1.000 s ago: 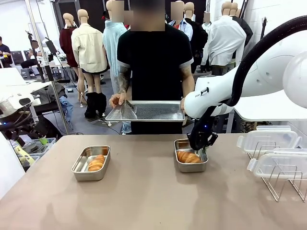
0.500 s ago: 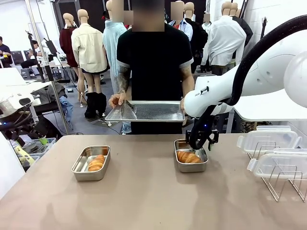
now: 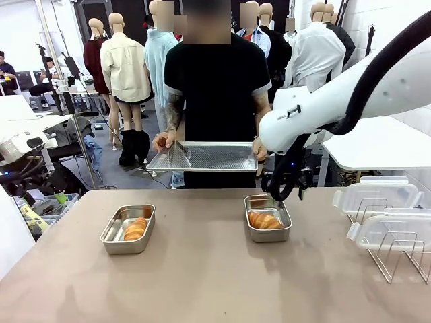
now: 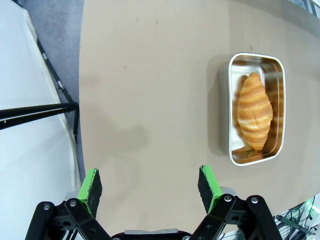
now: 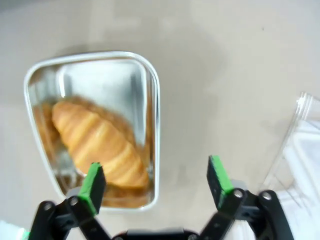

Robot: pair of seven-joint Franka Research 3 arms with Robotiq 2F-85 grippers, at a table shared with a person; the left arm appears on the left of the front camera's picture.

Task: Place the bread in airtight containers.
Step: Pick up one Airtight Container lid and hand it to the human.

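Beige worktop (image 3: 202, 282) holds the left tin (image 3: 124, 247) and right tin (image 3: 269, 236), a croissant (image 3: 264, 220) in each; right gripper (image 5: 155, 182) and left gripper (image 4: 150, 185) both stand spread; fitting lids (image 3: 374, 195) carelessly could shove a tin or pinch bread.

golden-orange croissant (image 5: 100, 145), shiny steel tin (image 5: 152, 100)

The right tin (image 3: 268, 236) is shiny steel, mirroring its ridged golden croissant (image 3: 265, 221); the table (image 3: 202, 282) below looks matt and smooth. Right of the tin are clear plastic lids (image 3: 374, 195) and a wire rack (image 3: 397, 259), probably metal.
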